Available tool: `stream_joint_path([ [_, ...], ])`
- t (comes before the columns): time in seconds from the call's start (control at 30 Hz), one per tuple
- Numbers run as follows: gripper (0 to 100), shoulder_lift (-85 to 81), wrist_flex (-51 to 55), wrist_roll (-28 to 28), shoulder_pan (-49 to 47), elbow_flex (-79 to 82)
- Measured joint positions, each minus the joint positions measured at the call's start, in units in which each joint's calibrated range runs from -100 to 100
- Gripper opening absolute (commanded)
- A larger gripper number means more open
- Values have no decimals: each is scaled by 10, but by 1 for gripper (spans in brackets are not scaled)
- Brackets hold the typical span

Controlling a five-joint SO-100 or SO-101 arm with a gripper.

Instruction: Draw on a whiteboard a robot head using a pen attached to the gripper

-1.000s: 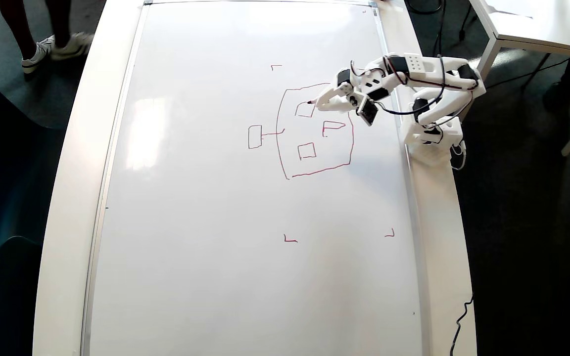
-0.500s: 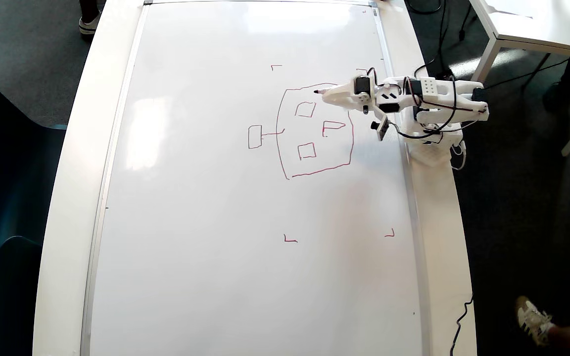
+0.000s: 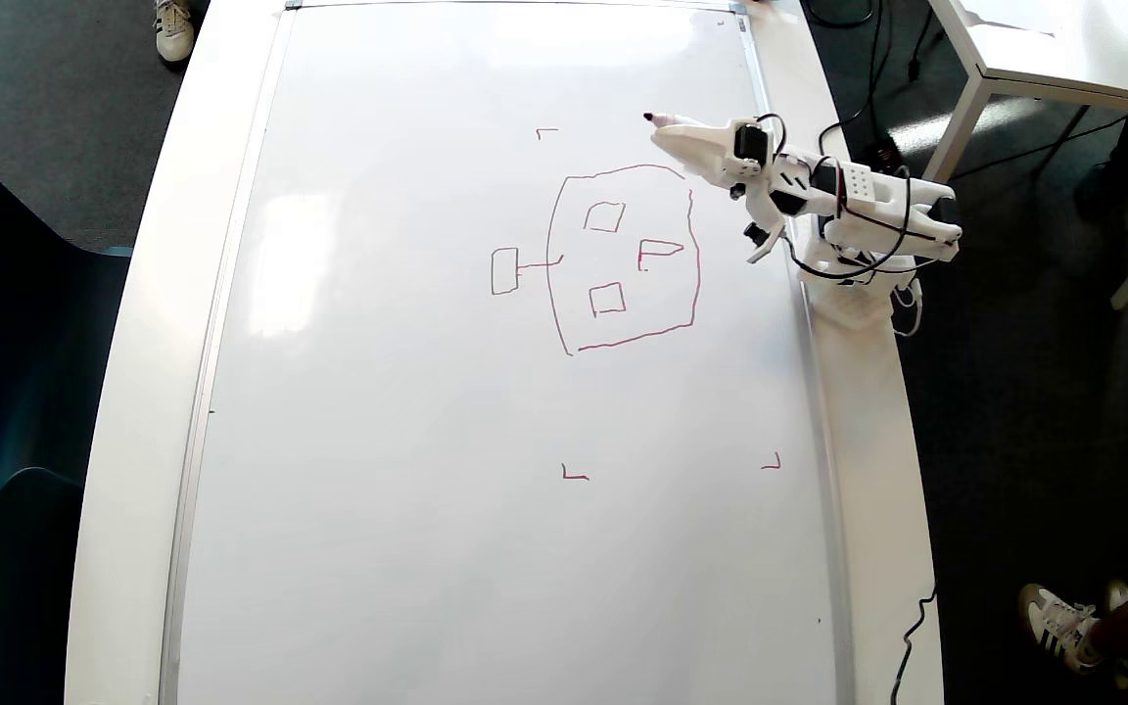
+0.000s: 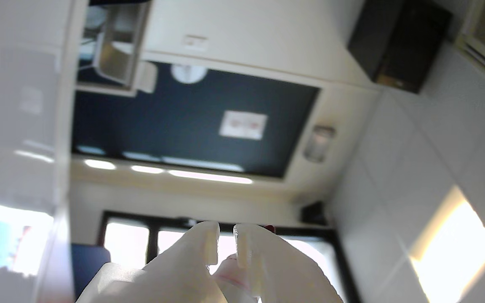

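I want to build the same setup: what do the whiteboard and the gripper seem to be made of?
The whiteboard looks like glossy white coated sheet in a thin silvery, probably metal, frame: it mirrors window light. The gripper looks like matte white plastic, likely 3D-printed, judging by its chunky, dull fingers.

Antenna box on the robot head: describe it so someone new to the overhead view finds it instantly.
Start at the whiteboard that fills the overhead view, and find the red robot head drawn in its upper right, near the arm. The antenna box is the small upright rectangle left of the outline, joined to it by a short stalk. It is the only box outside the outline; the other three lie inside.
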Motion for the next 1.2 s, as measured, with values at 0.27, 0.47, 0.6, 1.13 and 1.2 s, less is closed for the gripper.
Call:
stream_joint_path([
  [0.27, 1, -66, -212, 1, 0, -3],
  [0.47, 1, -75, -348, 1, 23, -3],
  [0.6, 1, -81, -498, 1, 32, -5],
  [1.13, 1, -83, -856, 1, 27, -5],
  [1.2, 1, -83, -878, 1, 28, -5],
])
